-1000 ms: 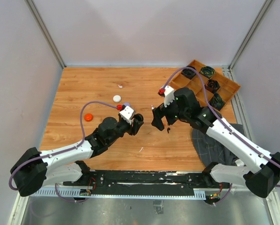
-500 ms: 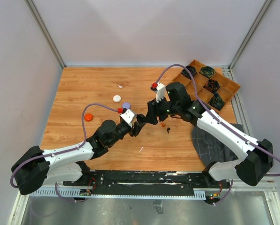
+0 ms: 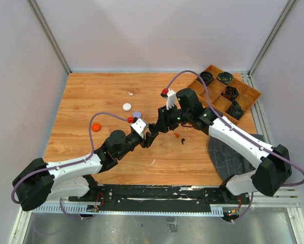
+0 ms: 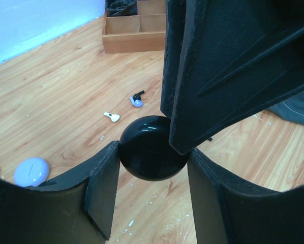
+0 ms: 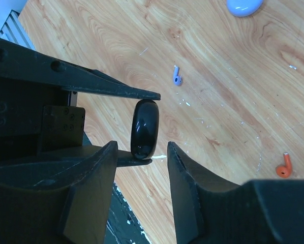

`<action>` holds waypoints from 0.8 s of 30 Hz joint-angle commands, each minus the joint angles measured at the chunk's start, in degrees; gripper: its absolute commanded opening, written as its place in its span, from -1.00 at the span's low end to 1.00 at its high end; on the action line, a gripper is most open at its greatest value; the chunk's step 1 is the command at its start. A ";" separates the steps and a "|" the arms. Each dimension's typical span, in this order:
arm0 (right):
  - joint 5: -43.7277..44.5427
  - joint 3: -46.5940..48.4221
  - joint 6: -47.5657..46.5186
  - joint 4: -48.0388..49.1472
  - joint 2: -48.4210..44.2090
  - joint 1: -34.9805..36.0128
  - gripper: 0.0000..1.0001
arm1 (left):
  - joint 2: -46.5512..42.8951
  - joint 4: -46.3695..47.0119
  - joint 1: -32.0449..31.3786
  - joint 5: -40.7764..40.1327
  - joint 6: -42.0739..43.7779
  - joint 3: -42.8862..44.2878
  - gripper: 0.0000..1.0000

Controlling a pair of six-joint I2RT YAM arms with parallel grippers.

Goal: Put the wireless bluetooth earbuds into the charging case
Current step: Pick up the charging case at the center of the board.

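Observation:
A glossy black charging case is pinched on its rounded edges by my left gripper, held a little above the wood. My right gripper has come up to it. Its jaws stand apart on either side of the case, with a gap showing on both sides. In the top view the two grippers meet at mid-table. Loose earbuds lie on the wood: a white one, a pale purple one, a red-orange one and a black one.
Round pucks lie to the left: white, pale purple and orange. A wooden compartment tray with black coiled bundles stands at the back right. A grey cloth lies under the right arm.
My right arm has swung left to the left gripper and its jaws have narrowed around the black case. The left arm has barely moved, still holding the case.

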 commanded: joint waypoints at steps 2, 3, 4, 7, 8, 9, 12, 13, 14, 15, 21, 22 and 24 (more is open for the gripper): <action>-0.65 0.32 0.82 1.17 1.50 0.83 -0.12 | 0.08 2.71 -0.66 -0.22 -0.35 0.72 -0.33; -0.59 0.42 0.82 1.17 1.83 1.02 -0.14 | 0.06 2.74 -0.63 -0.27 -0.40 0.71 -0.33; -0.51 0.51 0.78 1.16 2.13 1.15 -0.15 | -0.07 2.72 -0.65 -0.28 -0.37 0.74 -0.32; -0.17 0.90 0.65 1.16 2.87 1.57 -0.22 | -0.21 2.71 -0.64 -0.50 -0.42 0.66 -0.32; -0.05 1.03 0.53 1.18 3.03 1.61 -0.25 | -0.28 2.71 -0.65 -0.58 -0.40 0.62 -0.32; -0.02 1.15 0.31 1.23 3.20 1.66 -0.32 | -0.31 2.65 -0.66 -0.97 -0.52 0.62 -0.30; 0.06 2.04 -0.97 0.36 3.52 1.67 -0.63 | -0.14 2.39 -0.63 -1.49 -0.76 0.79 -0.22; 0.11 2.42 -1.54 -0.08 3.61 1.71 -0.72 | -0.23 2.26 -0.65 -1.31 -0.83 0.79 -0.19; 0.15 2.71 -2.14 -0.39 3.55 1.72 -0.82 | -0.33 1.90 -0.66 -1.19 -1.08 0.87 -0.16; 0.15 2.93 -2.73 -0.60 3.41 1.71 -0.89 | -0.57 1.19 -0.66 -1.19 -1.23 1.00 -0.12; 0.33 4.72 -8.82 -3.25 2.48 1.72 -0.99 | -4.39 -3.97 -0.65 1.20 -0.57 1.23 0.35; 0.44 5.44 -10.12 -4.25 2.54 1.68 -0.99 | -5.14 -4.65 -0.61 2.09 -0.24 1.35 0.41; 1.75 6.88 -12.33 -6.92 2.52 1.64 -0.99 | -6.50 -5.77 -0.38 3.98 0.43 1.43 0.50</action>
